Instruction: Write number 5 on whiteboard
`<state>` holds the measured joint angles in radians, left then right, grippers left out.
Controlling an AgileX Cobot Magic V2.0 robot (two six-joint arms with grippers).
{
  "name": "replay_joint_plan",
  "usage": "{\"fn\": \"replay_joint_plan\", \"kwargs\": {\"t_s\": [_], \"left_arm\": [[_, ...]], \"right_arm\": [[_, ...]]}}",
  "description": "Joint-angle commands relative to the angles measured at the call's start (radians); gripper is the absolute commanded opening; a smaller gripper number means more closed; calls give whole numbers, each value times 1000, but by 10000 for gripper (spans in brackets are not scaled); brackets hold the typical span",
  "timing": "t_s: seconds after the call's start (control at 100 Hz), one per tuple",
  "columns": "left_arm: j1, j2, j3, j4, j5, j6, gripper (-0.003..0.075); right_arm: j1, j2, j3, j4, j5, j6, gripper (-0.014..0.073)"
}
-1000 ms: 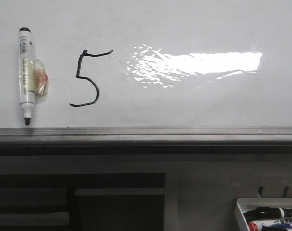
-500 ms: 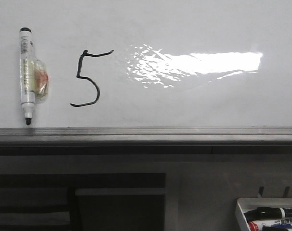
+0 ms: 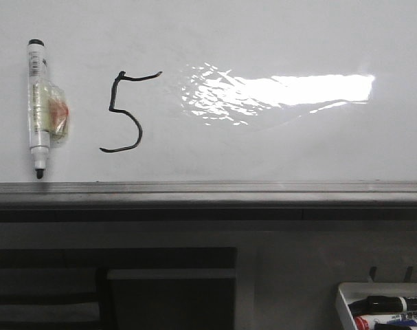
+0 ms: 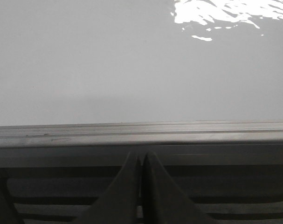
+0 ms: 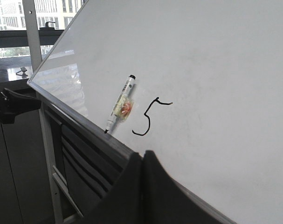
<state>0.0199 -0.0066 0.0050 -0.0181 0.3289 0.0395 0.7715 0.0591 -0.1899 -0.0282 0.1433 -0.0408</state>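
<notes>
The whiteboard [image 3: 277, 41] fills the upper front view, with a glare patch and a grey ledge [image 3: 208, 192] along its near edge. A thin black number 5 [image 3: 126, 113] is drawn on its left part. A white marker [image 3: 38, 103] with a black tip lies on the board to the left of the 5, tip at the ledge. The right wrist view shows the 5 [image 5: 150, 119] and the marker [image 5: 120, 105]. My left gripper [image 4: 141, 156] is shut and empty below the ledge. My right gripper [image 5: 142, 155] is shut and empty, near the board's edge. Neither gripper shows in the front view.
A small white tray [image 3: 383, 306] with black, red and blue markers sits at the lower right below the board. Dark slatted panels [image 3: 112, 282] lie under the ledge. A white stand post [image 5: 45, 154] shows beside the board in the right wrist view.
</notes>
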Motion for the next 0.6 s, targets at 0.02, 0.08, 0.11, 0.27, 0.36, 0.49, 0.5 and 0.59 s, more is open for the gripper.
{"fn": "replay_joint_plan", "kwargs": {"t_s": [0.02,0.08,0.11,0.27,0.36,0.49,0.5,0.59], "left_arm": [[3,-26,16,-1,-72,-4,-20],[3,-26,16,-1,-72,-4,-20],[3,-26,16,-1,-72,-4,-20],[3,-26,16,-1,-72,-4,-20],[3,-26,16,-1,-72,-4,-20],[3,-26,16,-1,-72,-4,-20],[3,-26,16,-1,-72,-4,-20],[3,-26,16,-1,-72,-4,-20]], "right_arm": [[-4,10,-24,-15,-76,-4,-61],[-4,10,-24,-15,-76,-4,-61],[-4,10,-24,-15,-76,-4,-61],[-26,10,-22,-15,-86,-4,-61],[-79,10,-22,-15,-103,-4,-61],[-208,10,-22,-15,-124,-4,-61],[-216,10,-22,-15,-124,-4,-61],[-338,10,-22,-15,-124,-4,-61]]}}
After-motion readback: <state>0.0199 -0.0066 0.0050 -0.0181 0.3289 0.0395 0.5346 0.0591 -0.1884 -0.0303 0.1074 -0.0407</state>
